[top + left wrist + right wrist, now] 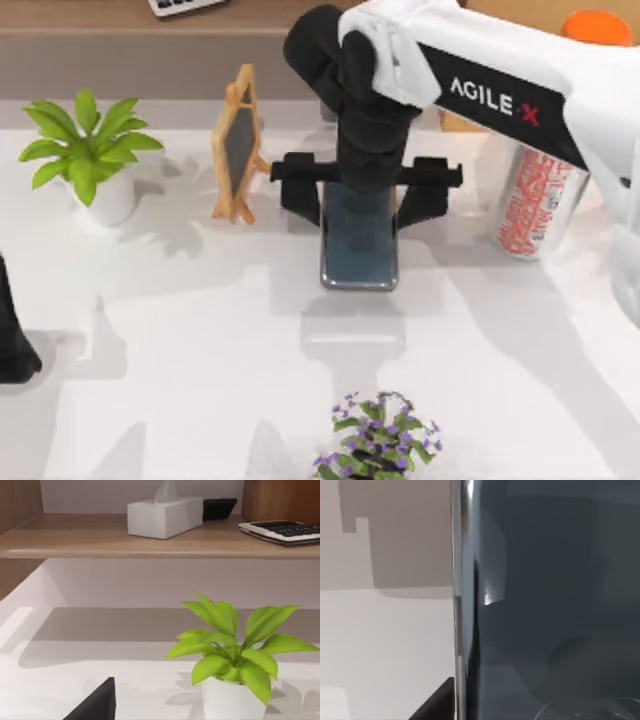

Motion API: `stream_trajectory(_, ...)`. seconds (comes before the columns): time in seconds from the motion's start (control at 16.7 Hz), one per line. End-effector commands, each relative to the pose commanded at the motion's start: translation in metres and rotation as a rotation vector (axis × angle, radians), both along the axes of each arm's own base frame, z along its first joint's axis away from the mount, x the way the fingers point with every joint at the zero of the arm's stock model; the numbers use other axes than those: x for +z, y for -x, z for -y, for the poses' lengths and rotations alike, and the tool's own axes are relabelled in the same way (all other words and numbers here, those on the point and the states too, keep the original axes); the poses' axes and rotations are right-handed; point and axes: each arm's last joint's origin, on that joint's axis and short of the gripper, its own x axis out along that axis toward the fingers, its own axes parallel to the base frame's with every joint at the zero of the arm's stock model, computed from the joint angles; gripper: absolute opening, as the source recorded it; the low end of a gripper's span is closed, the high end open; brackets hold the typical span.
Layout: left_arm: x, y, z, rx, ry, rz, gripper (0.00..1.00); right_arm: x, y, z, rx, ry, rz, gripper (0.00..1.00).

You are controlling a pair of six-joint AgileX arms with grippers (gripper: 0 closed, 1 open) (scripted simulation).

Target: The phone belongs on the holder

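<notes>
The smooth white table (200, 340) spreads matte and bright, marked by soft grey shadows, and behind it runs a pale wooden shelf (75, 540) backed by a plain wall with darker wood panels at the sides. My right arm (520, 100), a glossy white shell over black segments with "AGILE-X" printed on it in white letters and a red X, reaches in from the top view's right to the middle of the table, where the right pincer (362, 205) hangs with its black fingers spread wide either side of the flat, glossy dark grey-black phone with rounded corners (359, 250). The phone is held upright between that pincer's fingers, its near end sticking out towards the front, just right of the small wooden easel-shaped holder with a dark slate panel (238, 145), which stands upright and apart from it; in the right wrist view the phone (545, 605) shows a shiny metal edge and a reflective face. My left arm is parked at the table's left edge, and I cannot tell how the left pincer (15, 340) stands. A silver bottle with red lettering too blurred to read (535, 200) stands right of the phone. A leafy green plant in a white pot (90, 160) sits left of the holder, a small purple-flowered plant (378, 440) at the front. On the shelf rest a white tissue box (162, 515) and a calculator (285, 530).
</notes>
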Motion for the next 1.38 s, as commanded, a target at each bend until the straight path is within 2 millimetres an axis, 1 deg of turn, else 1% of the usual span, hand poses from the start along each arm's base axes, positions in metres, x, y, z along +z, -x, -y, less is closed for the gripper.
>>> stream_trajectory(0.12, 0.0, 0.0, 0.0, 0.0, 0.0, 0.0, 1.0, 0.03, 0.003, -0.002, 0.005, -0.035, 0.103, 0.0)
stream_trajectory(0.24, 0.0, 0.0, 0.0, 0.0, 0.0, 0.0, 1.0, 0.064, 0.008, -0.002, 0.003, -0.073, 0.228, 0.0)
stream_trajectory(0.42, 0.0, 0.0, 0.0, 0.0, 0.0, 0.0, 1.0, 0.123, 0.019, 0.007, -0.027, -0.133, 0.45, 0.0)
stream_trajectory(0.54, 0.0, 0.0, 0.0, 0.0, 0.0, 0.0, 1.0, 0.163, 0.028, 0.022, -0.069, -0.172, 0.612, 0.0)
stream_trajectory(0.66, 0.0, 0.0, 0.0, 0.0, 0.0, 0.0, 1.0, 0.201, 0.039, 0.041, -0.127, -0.201, 0.77, 0.0)
stream_trajectory(0.72, 0.0, 0.0, 0.0, 0.0, 0.0, 0.0, 1.0, 0.218, 0.045, 0.053, -0.16, -0.211, 0.844, 0.0)
stream_trajectory(0.84, 0.0, 0.0, 0.0, 0.0, 0.0, 0.0, 1.0, 0.244, 0.057, 0.078, -0.235, -0.214, 0.977, 0.0)
stream_trajectory(0.96, 0.0, 0.0, 0.0, 0.0, 0.0, 0.0, 1.0, 0.26, 0.068, 0.106, -0.314, -0.195, 1.087, 0.0)
stream_trajectory(1.08, 0.0, 0.0, 0.0, 0.0, 0.0, 0.0, 1.0, 0.264, 0.077, 0.133, -0.392, -0.15, 1.167, 0.0)
stream_trajectory(1.2, 0.0, 0.0, 0.0, 0.0, 0.0, 0.0, 1.0, 0.257, 0.083, 0.159, -0.46, -0.086, 1.215, 0.0)
stream_trajectory(1.38, 0.0, 0.0, 0.0, 0.0, 0.0, 0.0, 1.0, 0.229, 0.088, 0.19, -0.528, 0.031, 1.225, 0.0)
